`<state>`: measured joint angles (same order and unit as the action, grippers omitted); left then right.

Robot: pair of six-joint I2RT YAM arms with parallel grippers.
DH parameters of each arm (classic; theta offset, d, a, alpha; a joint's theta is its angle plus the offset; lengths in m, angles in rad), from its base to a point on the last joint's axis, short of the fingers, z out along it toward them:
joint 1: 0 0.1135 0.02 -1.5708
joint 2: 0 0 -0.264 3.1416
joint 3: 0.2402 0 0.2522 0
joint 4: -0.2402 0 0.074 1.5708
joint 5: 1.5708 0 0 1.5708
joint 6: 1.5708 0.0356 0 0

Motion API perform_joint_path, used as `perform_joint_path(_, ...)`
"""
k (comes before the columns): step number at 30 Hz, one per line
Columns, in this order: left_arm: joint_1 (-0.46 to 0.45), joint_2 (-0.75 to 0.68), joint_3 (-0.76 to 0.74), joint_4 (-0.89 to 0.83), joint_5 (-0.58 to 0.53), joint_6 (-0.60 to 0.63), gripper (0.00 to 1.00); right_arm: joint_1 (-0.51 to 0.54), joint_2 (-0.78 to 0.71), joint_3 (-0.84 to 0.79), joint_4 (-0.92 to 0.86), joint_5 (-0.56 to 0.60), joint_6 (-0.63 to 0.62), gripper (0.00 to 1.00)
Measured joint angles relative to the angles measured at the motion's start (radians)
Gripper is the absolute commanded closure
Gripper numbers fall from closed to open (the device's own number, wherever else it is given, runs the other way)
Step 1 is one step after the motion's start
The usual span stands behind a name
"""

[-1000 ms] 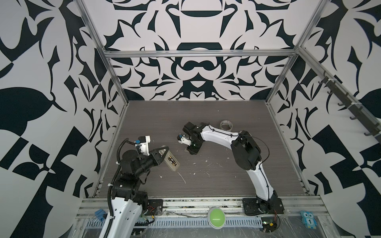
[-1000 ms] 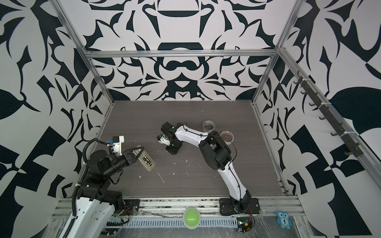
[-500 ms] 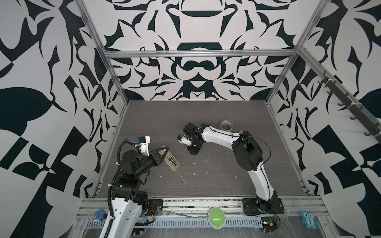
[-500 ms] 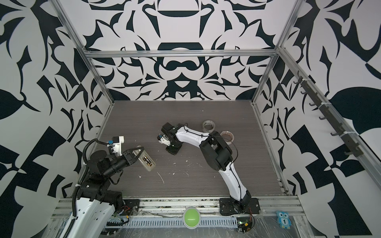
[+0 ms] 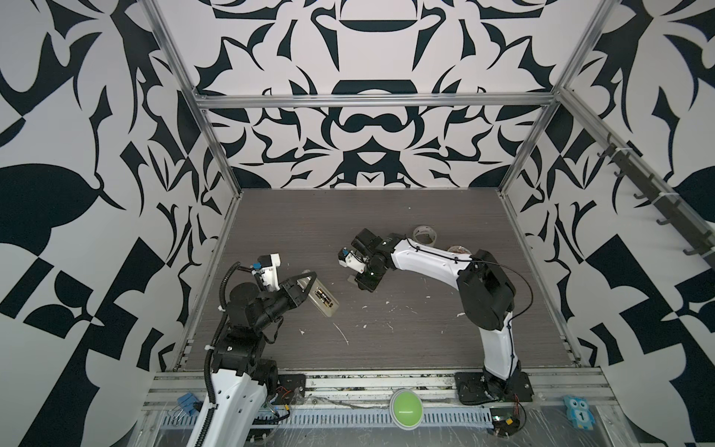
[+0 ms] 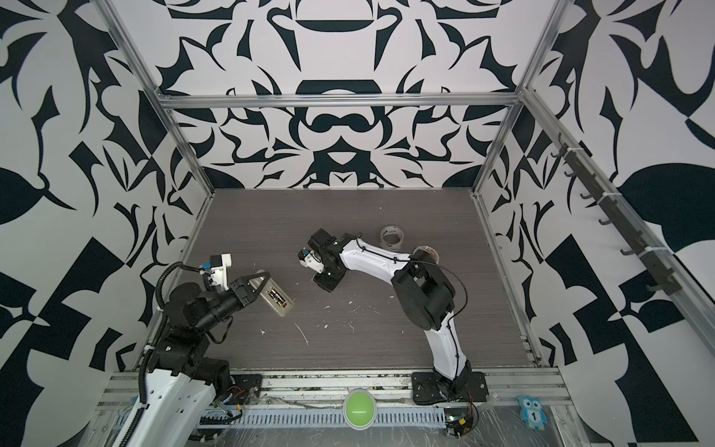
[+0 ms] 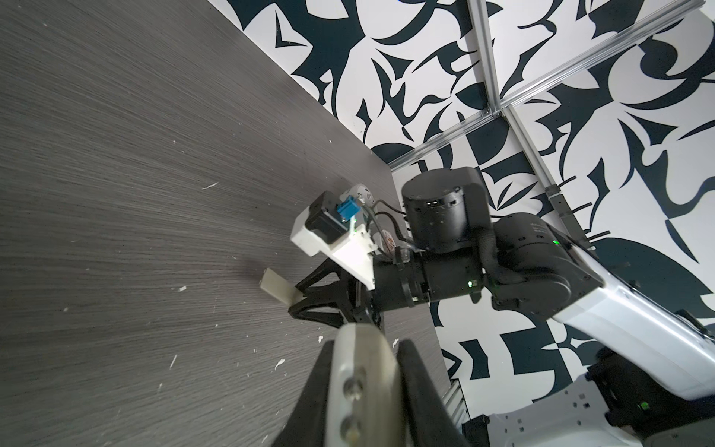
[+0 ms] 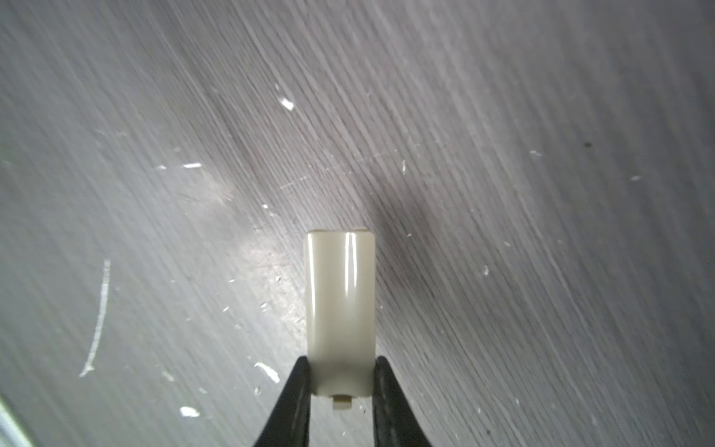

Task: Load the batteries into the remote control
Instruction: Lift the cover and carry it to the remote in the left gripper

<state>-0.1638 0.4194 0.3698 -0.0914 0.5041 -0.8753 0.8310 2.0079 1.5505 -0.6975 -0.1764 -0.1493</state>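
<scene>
The remote control is a slim pale handset held tilted above the table's left side, and my left gripper is shut on one end of it. Its back faces up with the compartment open. The batteries lie in there side by side as dark cylinders. Near the table's middle, my right gripper is shut on a small cream battery cover, low over the table. Whether the cover touches the table I cannot tell.
Two tape rolls stand behind the right arm. White scraps litter the grey table. Patterned walls close in the left, back and right. A green button sits on the front rail.
The right gripper has shifted very slightly near the table's middle. The left arm and the remote control have stayed where they were.
</scene>
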Motion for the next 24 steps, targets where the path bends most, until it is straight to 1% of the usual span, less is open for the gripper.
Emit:
perform_joint_path(9, 0.000, 0.007, 0.000, 0.029, -0.007, -0.014, 1.00, 0.012, -0.133, -0.075, -0.007, 0.005, 0.092, 1.00)
perform_joint_path(18, 0.000, 0.009, -0.027, 0.076, -0.012, -0.029, 1.00, 0.054, -0.271, -0.074, -0.063, 0.045, 0.143, 1.00)
perform_joint_path(24, 0.000, 0.008, -0.035, 0.100, -0.014, -0.038, 1.00, 0.099, -0.332, -0.054, -0.119, 0.089, 0.178, 1.00)
